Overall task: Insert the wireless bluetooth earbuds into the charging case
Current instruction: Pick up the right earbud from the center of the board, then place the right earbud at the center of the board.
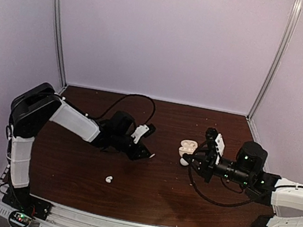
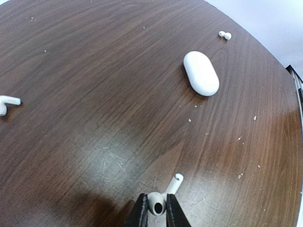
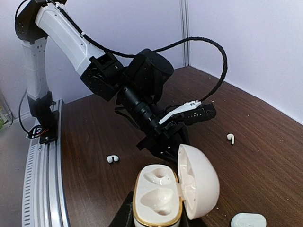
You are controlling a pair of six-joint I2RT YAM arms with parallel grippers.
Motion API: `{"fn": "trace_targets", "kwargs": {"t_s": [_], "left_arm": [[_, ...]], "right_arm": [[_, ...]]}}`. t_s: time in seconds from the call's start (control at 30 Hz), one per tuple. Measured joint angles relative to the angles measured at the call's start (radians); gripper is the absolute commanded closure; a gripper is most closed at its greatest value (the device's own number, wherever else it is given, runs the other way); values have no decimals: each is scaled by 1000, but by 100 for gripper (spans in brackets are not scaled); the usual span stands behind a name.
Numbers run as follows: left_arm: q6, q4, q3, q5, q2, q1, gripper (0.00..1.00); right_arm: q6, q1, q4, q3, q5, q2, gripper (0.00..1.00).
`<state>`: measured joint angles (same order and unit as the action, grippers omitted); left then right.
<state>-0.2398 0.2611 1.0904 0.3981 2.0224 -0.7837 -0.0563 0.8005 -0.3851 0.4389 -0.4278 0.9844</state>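
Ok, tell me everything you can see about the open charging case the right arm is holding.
The open charging case is glossy white plastic, pebble-shaped, with a thin gold rim round its base. The domed lid stands hinged open to one side. Both moulded wells inside are empty. The right claw grips the base by its sides.

Open charging case [image 3: 161, 196], left arm [image 3: 118, 71] behind, two loose earbuds [image 3: 230, 138]

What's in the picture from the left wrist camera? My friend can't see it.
The left gripper pinches a tiny white earbud close to a dark wooden table. Farther off lie a closed white charging case, another earbud beyond it, and a third earbud at the left edge.
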Motion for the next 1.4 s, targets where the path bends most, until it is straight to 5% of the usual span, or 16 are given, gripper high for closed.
{"fn": "trace_targets", "kwargs": {"t_s": [0.27, 0.63, 0.83, 0.97, 1.17, 1.4], "left_arm": [[50, -66, -21, -59, -116, -5, 85], [272, -317, -22, -402, -124, -73, 84], [397, -337, -29, -542, -125, -102, 59], [446, -327, -57, -632, -139, -105, 54], [411, -311, -84, -681, -188, -97, 52], [241, -299, -127, -570, -249, -79, 53]], "right_arm": [[-4, 0, 0, 0, -5, 40, 98], [-5, -5, -9, 0, -13, 44, 98], [-11, -12, -15, 0, -20, 54, 98], [-16, -14, -15, 0, -21, 54, 98], [-22, -24, -15, 0, -21, 49, 98], [-23, -31, -15, 0, -22, 46, 97]]}}
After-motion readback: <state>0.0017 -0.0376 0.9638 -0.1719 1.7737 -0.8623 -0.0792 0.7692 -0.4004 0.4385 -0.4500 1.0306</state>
